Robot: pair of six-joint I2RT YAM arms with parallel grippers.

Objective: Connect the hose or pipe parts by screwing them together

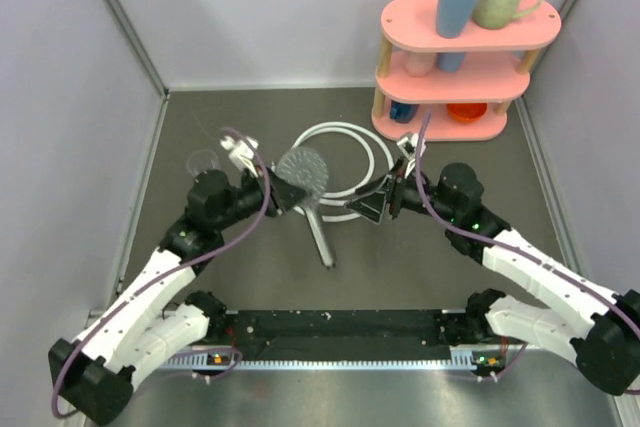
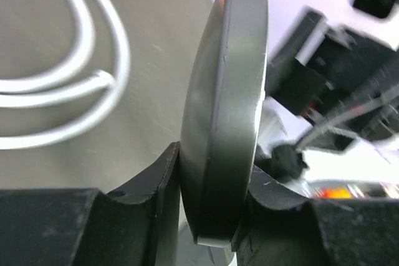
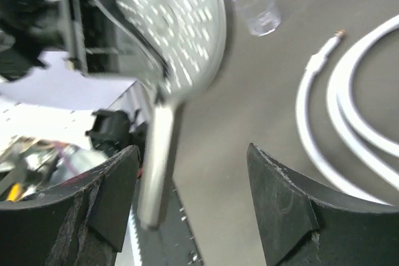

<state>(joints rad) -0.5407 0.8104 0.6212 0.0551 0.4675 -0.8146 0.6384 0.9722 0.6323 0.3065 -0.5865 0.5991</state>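
Shower head (image 1: 303, 169): near the middle of the counter (image 1: 430, 257), between the two arms, with its handle (image 1: 321, 232) pointing toward the near edge. I cannot tell whether the handle's free end rests on the surface.
Left end effector (image 1: 283, 192): clamped on the rim of the round head, which stands on edge between the jaws.
Right end effector (image 3: 193, 179): jaws wide apart and holding nothing. The handle shows in the gap close to one finger, not pinched.
Hose (image 1: 340, 126): lies in loose loops on the counter behind the shower head, apart from both arms. One small end fitting (image 3: 321, 57) lies free beside the loops.
Handling, shower head: probably rigid, light for its size and smooth-skinned. A pinch on the thin rim could let it pivot or slip under twisting.
Handling, hose: probably limp and springy. Lifted mid-length it will likely sag and swing, and turning it may wind up the loops.
Where to hold: take the hose just behind the fitting, where it is stiffest, to aim the thread at the handle's end.
Nearby: a clear cup (image 3: 259, 7) stands close to the left arm and would tip easily.
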